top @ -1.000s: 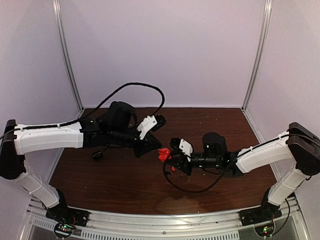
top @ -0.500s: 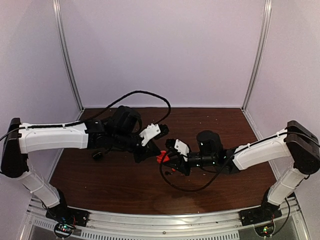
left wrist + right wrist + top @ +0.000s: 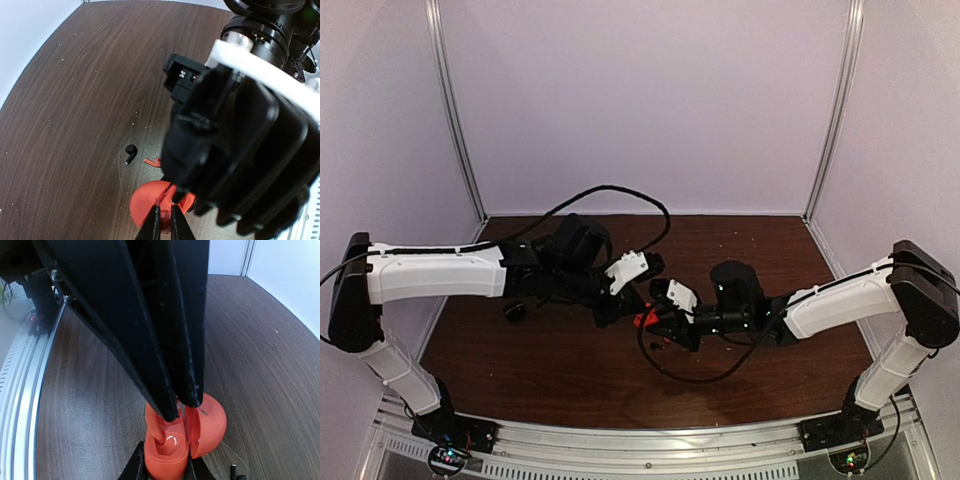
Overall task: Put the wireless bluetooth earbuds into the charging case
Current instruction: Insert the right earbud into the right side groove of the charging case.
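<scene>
1. Bench (image 3: 570, 370): dark wood-grain surface. Find both arms meeting over its middle.
2. Left arm (image 3: 430, 275) and right arm (image 3: 830, 305): each reaches inward from its own side. In the top view their wrists nearly meet at the centre.
3. Left end effector (image 3: 163, 227): read it as closed. The two thin fingertips lie almost together, pointing down at the charging case. In the right wrist view the tips stand directly over the open case. A red stem-shaped piece (image 3: 157, 432) runs from beside one tip down into the case well. You cannot tell from these views whether the tips grip that piece.
4. Right end effector (image 3: 165, 471): read it as narrowed onto the charging case. One finger presses each side of the lower half.
5. Charging case (image 3: 172, 452): red, rounded and open. Its lid (image 3: 210, 425) is swung to one side, touching the lower half. In the top view it shows as the red spot between the two end effectors. You cannot tell whether it rests on the bench or is lifted clear of it.
6. Black earbud (image 3: 131, 153): lies loose on the bench, near the case but apart from it.
7. Small red piece (image 3: 151, 162): lies on the bench between the black earbud and the case. It is too small for you to identify with certainty.
</scene>
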Robot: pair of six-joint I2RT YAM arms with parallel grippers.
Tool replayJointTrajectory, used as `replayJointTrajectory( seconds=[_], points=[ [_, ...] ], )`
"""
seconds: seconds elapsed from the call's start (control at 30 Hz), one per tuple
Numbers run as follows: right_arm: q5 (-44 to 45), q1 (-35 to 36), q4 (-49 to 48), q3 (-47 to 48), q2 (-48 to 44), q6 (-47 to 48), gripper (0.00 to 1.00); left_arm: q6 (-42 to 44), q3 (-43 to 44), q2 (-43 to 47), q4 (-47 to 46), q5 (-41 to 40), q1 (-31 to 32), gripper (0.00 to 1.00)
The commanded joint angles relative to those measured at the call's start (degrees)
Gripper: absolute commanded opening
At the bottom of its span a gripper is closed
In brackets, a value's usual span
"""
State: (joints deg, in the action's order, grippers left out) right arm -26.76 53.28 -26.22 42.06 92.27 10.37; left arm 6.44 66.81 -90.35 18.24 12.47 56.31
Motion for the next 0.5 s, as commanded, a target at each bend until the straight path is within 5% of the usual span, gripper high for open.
replayJointTrajectory(
  seconds=[0.0,0.47],
  points=[
    [0.44,-0.01,-1.39,0.45,-0.39,0.74,0.06,0.59,2.12,-1.19,0.24,2.09,0.37,0.11],
    [-0.71,-0.01,-5.84,-2.57,-3.47,0.27,0.06,-0.29,3.32,-2.67,0.26,3.77,0.46,0.16]
  ],
)
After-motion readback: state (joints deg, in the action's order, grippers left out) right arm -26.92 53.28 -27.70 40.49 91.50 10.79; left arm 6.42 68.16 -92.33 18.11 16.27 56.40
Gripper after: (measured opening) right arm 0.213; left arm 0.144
